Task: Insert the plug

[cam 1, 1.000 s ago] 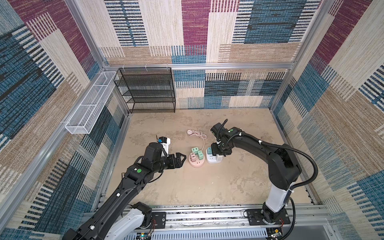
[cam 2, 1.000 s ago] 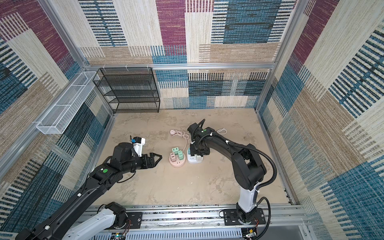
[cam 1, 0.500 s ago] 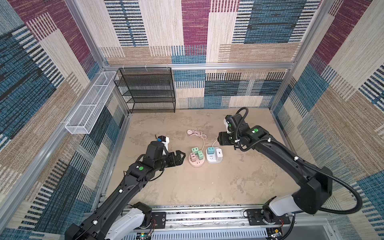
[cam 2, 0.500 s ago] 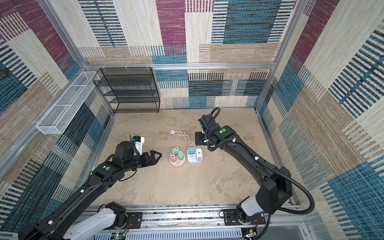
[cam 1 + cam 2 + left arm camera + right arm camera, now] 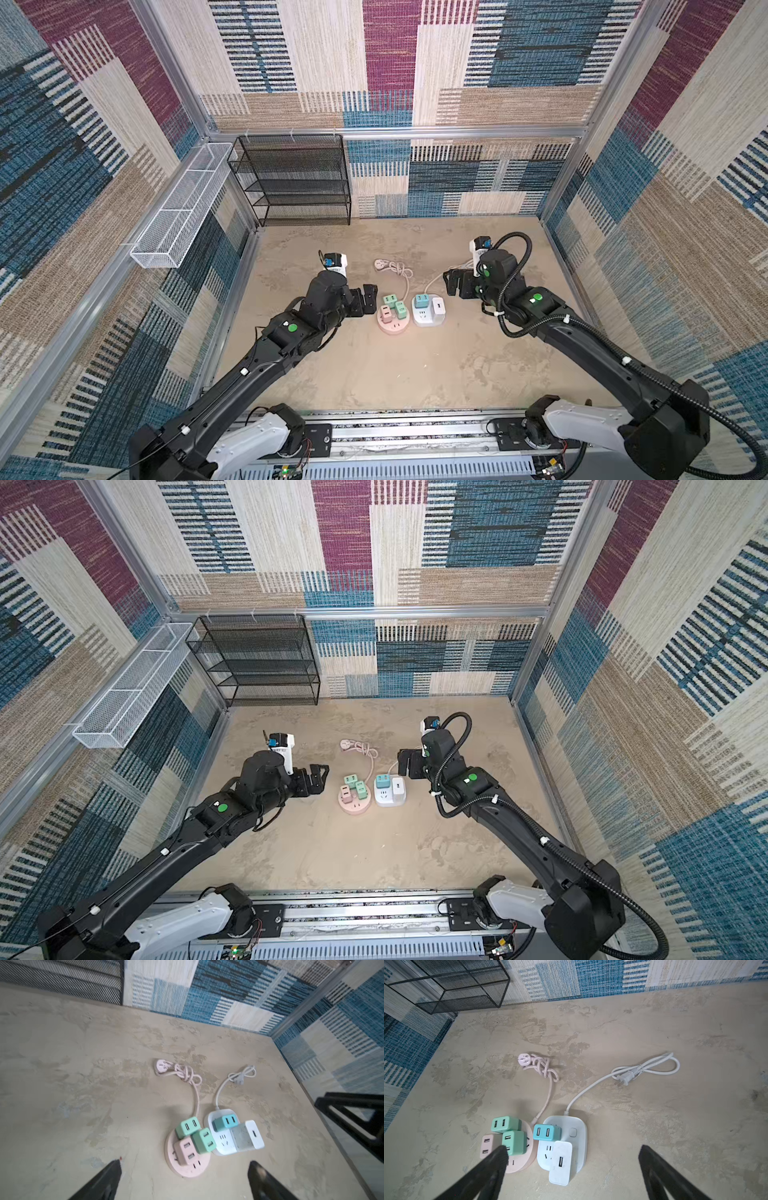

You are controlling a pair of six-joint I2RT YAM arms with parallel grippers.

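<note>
The white adapter plug [image 5: 560,1162] stands in the white power strip [image 5: 577,1126] near the middle of the table [image 5: 395,374]. It overhangs the strip's edge, and whether it is pressed fully home cannot be told. The same strip also holds a blue adapter [image 5: 546,1132]. Touching it on the left in both top views is the pink round strip [image 5: 392,328], which carries two green adapters [image 5: 390,299] and a pink adapter [image 5: 385,311]. A knotted pink cord [image 5: 399,270] runs from the round strip toward the back wall. The left gripper [image 5: 369,300] hovers well above and to the left of the pink round strip. The right gripper [image 5: 453,284] hangs near the white power strip without touching it. In the wrist views each gripper's fingers are spread wide with nothing between them. The black mesh shelf [image 5: 297,180] stands against the back wall, and the white wire basket [image 5: 183,208] hangs on the left wall. The right wrist view shows a button [image 5: 572,1132] on the white power strip and the looped white cord [image 5: 654,1064] ending in a two-pin plug; in the top views the right arm hides most of that cord. The left wrist view shows the white adapter plug's grey side and the right gripper's black fingers [image 5: 357,1098] at its edge. Only the top views show the basket.
</note>
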